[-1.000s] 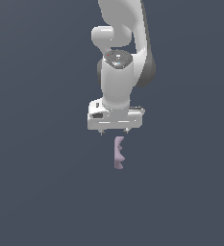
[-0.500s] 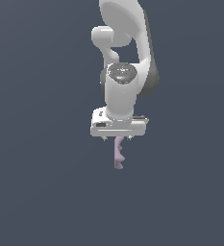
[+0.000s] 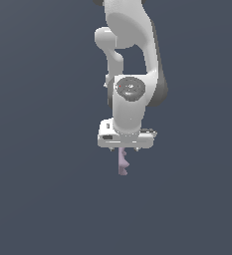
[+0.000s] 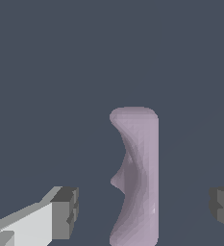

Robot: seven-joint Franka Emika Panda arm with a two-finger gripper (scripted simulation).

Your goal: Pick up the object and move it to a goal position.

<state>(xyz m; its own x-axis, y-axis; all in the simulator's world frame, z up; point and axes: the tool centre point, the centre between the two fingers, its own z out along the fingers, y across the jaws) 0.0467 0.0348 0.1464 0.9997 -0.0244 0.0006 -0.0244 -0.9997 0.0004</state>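
**Open gripper poised over the mauve piece**

The exterior view shows the white Franka arm [image 3: 130, 60] reaching down from above, its wrist stacked over the gripper [image 3: 123, 148], whose broad white body spans wider than the object [image 3: 122, 163] beneath it. From this camera only the lower part of the pale mauve-purple curved piece pokes out below the gripper body, with a wavy edge facing the exterior view's right; the fingertips just show below the housing on either side of the piece, standing apart. The plain dark grey-blue surface [image 3: 43, 199] fills the rest, and it gives no edge or corner to place the piece by.

The wrist view supplies what is missing. Here the object [image 4: 138, 178] shows nearly whole: an elongated strip with one straight side, one concave wavy side with a small bump midway, and a rounded end. One dark grey fingertip [image 4: 68, 211] on its white finger sits on the wavy side, the other at the frame's opposite margin, both well apart from the piece. The jaws stand wide, holding nothing, with the object between them. Whether the piece lies on the surface is likely but not certain from either view.
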